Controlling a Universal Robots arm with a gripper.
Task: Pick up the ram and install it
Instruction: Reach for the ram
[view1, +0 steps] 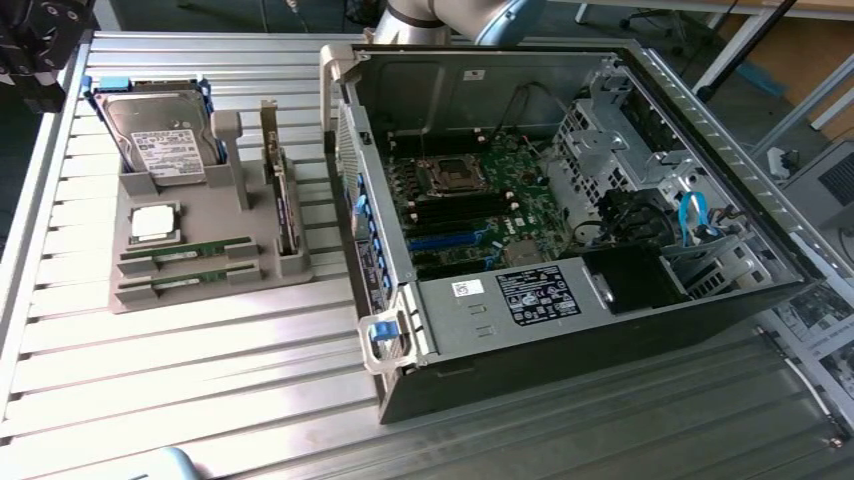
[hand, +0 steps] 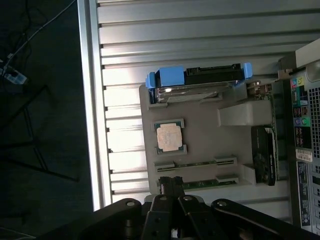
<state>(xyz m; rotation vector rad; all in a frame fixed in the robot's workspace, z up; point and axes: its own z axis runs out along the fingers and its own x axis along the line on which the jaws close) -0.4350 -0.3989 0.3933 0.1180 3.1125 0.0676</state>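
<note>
Closest: gripper (hand: 171, 184), fingers clenched, nothing held, tips over one end of a ram stick, no contact. Exterior view's left: grey fixture tray (view1: 207, 225), hard drive (view1: 158, 145) at far end, CPU (view1: 154, 222) mid, both ram sticks (view1: 187, 254) seated flat in near slots, graphics card (view1: 283, 205) upright along right edge. Right: open PC case (view1: 587, 340), motherboard (view1: 501, 185) exposed.

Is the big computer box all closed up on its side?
No, the computer case is open, and the exterior view looks straight in at the green motherboard inside.
</note>
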